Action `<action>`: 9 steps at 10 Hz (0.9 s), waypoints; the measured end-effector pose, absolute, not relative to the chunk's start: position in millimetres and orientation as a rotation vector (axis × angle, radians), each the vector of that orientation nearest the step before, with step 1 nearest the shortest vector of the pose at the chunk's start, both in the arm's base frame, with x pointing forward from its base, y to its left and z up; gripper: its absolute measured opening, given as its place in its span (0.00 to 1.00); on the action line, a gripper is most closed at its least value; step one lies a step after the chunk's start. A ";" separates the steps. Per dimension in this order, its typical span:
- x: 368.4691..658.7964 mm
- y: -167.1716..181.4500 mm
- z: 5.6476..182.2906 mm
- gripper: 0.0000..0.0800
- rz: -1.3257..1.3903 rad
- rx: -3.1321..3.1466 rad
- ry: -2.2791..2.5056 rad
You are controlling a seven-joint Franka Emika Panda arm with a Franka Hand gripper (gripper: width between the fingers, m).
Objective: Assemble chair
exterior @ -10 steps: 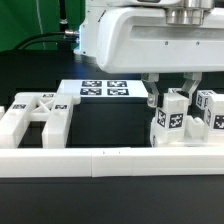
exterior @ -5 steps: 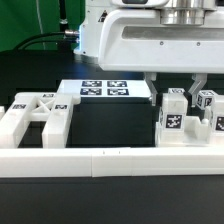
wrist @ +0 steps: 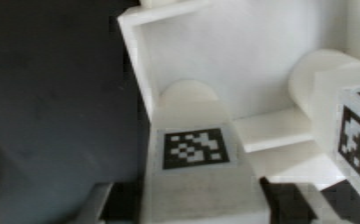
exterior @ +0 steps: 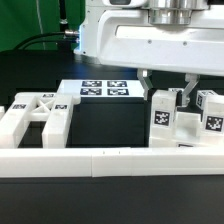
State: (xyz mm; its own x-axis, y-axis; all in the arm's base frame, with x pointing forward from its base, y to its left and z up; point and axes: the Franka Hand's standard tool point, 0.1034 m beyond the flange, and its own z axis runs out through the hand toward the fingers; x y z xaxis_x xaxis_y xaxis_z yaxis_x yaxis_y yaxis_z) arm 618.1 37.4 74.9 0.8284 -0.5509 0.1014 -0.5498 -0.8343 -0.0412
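Leftmost in the exterior view, flat on the black bench (exterior: 110, 205): X-braced panel (exterior: 35, 115) of the chair, chunky matte white, lying close behind the long low border rail (exterior: 100, 160) along the front edge.

Further back, toward the middle: marker board (exterior: 105, 89), thin and flat, printed with several square black-and-white tags. Patterns only, too small to read as writing.

Between panel and the right-hand cluster: a stretch of bare bench, open from marker board to rail.

Right of middle: tagged post (exterior: 162, 113), upright, one square tag facing the camera. Flanked near its top by the two fingers (exterior: 146, 86). Jaws roughly half open and closed on the post's sides, under the large white arm housing (exterior: 140, 40). Cannot tell whether the post's foot rests on the bench.

Just beside it, at the exterior view's right: further tagged pieces (exterior: 207, 115), white, crowded against the post with very little clearance, cut off by the frame edge.

From the wrist view: post tag (wrist: 198, 148) sharp between the dark fingertips, another tagged white piece just beside, dark bench on the other side.
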 end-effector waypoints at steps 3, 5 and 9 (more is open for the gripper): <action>616.1 35.7 74.2 0.41 -0.164 -2.981 0.946; 617.4 36.5 80.9 0.76 -0.170 -3.010 0.846; 597.9 40.6 91.7 0.81 -0.192 -3.033 0.705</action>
State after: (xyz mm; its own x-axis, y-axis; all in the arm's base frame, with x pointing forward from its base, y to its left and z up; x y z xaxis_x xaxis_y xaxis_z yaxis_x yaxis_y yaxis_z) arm 597.9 40.6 91.7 0.8902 -0.4408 0.1148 -0.4381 -0.8976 -0.0495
